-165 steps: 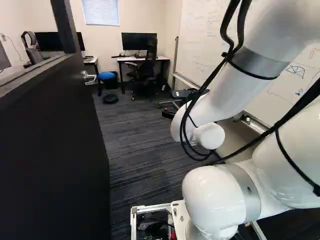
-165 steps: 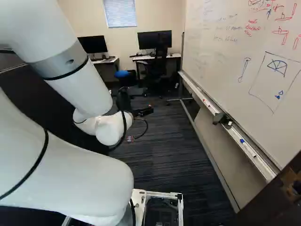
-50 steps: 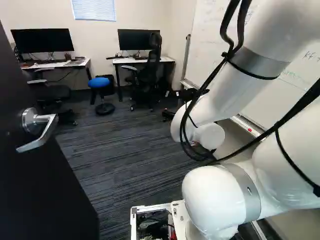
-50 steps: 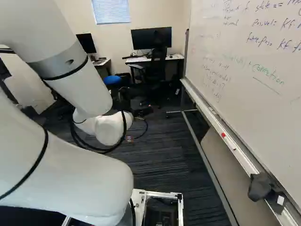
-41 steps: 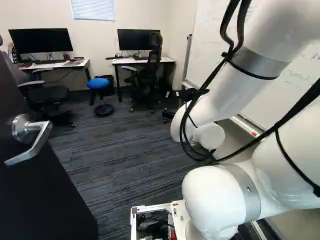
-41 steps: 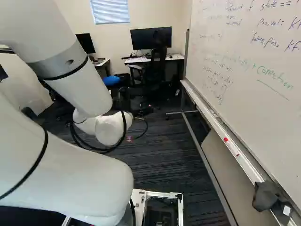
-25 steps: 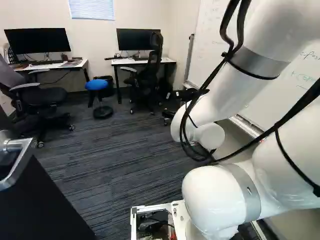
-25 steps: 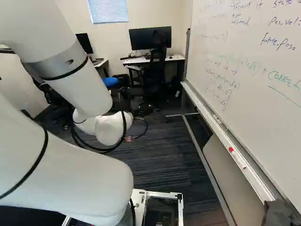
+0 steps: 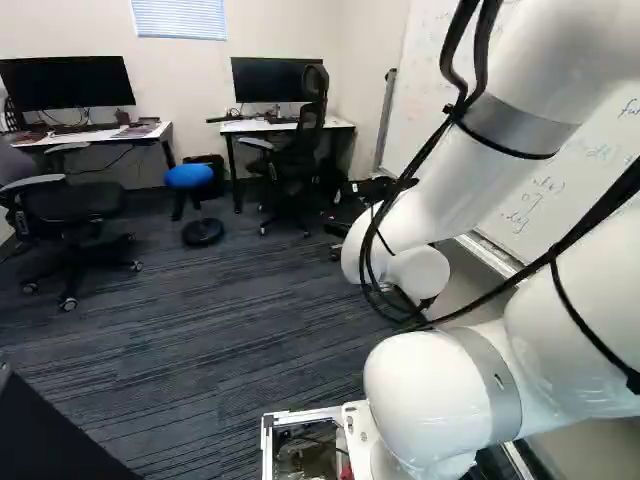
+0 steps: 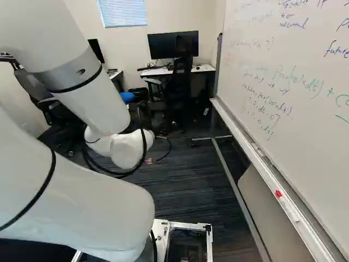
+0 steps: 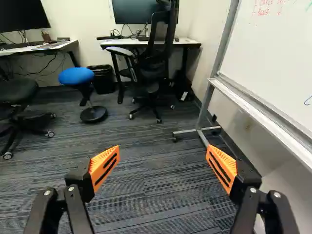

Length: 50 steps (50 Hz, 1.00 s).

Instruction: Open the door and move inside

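1 door (image 9: 48,437) | 1 whiteboard (image 10: 272,82) | 1 stool (image 9: 188,176) | 2 desks (image 11: 151,43) | 2 chairs (image 9: 72,203)

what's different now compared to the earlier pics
The base has moved forward into the room. The black door shows only as a corner at the lower left of the left base view, its silver lever handle all but gone; whether it swung too, I cannot tell. The white jointed arm kept its pose, and the blue-seated round stool stayed put.
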Tool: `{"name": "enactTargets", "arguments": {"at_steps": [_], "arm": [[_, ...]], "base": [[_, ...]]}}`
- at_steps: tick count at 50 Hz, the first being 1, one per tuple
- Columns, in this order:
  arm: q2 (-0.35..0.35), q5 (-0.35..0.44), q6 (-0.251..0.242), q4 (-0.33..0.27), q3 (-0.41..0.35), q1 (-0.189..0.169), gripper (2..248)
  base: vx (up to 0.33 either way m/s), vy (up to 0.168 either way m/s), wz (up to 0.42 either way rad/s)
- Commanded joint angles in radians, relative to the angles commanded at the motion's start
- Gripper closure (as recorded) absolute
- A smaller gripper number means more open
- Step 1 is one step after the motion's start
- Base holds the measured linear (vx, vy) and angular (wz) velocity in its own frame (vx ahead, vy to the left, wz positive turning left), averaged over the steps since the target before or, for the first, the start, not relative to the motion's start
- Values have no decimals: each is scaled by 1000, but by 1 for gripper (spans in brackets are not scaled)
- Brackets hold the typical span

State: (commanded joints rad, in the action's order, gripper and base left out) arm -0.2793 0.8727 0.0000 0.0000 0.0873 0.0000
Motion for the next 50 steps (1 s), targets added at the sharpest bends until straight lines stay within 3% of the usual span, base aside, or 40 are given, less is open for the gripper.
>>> {"name": "enactTargets", "arguments": {"at_steps": [50], "arm": [[0,0,0,0,0,0,3]], "base": [[201,23,94]]}}
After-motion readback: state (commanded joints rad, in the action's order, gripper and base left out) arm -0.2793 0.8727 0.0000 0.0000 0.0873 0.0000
